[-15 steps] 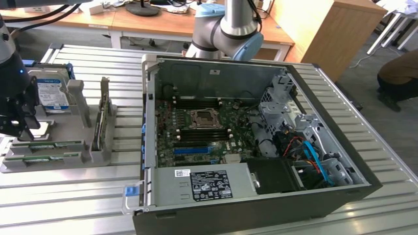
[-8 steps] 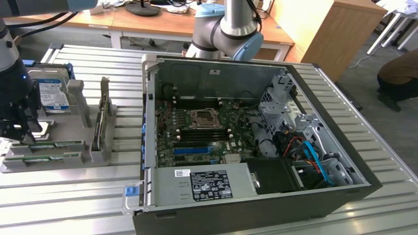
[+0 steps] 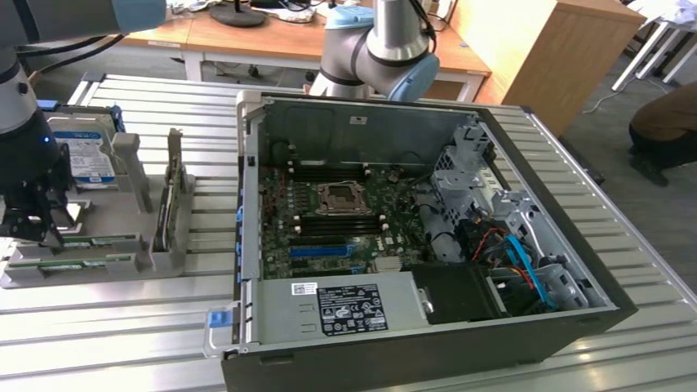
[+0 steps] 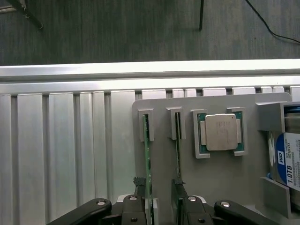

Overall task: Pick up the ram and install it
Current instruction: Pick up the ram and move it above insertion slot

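Black pincer [image 4: 158, 183] spread astride thin green ram [image 4: 146, 150].

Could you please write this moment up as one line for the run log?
gripper: open, straddling ram | ram: on edge in gray holder, not lifted | computer case: open

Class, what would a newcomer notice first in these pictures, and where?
The open computer case fills the exterior view's middle, motherboard exposed. At that view's left the gripper hangs open over a grey holder, straddling the ram, near a processor.
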`<state>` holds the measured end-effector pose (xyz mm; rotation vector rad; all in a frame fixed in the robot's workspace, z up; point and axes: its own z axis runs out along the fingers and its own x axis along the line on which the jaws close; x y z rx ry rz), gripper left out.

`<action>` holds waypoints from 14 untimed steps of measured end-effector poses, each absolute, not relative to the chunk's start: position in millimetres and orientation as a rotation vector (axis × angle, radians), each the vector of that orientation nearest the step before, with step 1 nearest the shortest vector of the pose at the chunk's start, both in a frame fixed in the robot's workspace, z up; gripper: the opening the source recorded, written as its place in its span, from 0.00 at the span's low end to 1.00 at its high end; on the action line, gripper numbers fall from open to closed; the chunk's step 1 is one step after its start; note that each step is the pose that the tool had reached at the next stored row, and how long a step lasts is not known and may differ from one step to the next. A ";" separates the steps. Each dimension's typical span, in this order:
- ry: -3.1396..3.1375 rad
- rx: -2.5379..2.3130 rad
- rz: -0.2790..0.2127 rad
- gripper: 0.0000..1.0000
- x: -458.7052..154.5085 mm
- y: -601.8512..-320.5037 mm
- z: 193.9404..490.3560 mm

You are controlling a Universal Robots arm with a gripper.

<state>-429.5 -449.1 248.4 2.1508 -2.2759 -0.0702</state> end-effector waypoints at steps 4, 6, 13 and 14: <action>-2.276 2.151 -0.070 0.36 -429.5 -449.1 243.2; -2.276 2.151 -0.070 0.36 -429.5 -449.1 242.5; -2.276 2.151 -0.070 0.36 -429.8 -451.2 242.3; -2.276 2.151 -0.070 0.36 -429.8 -451.9 242.2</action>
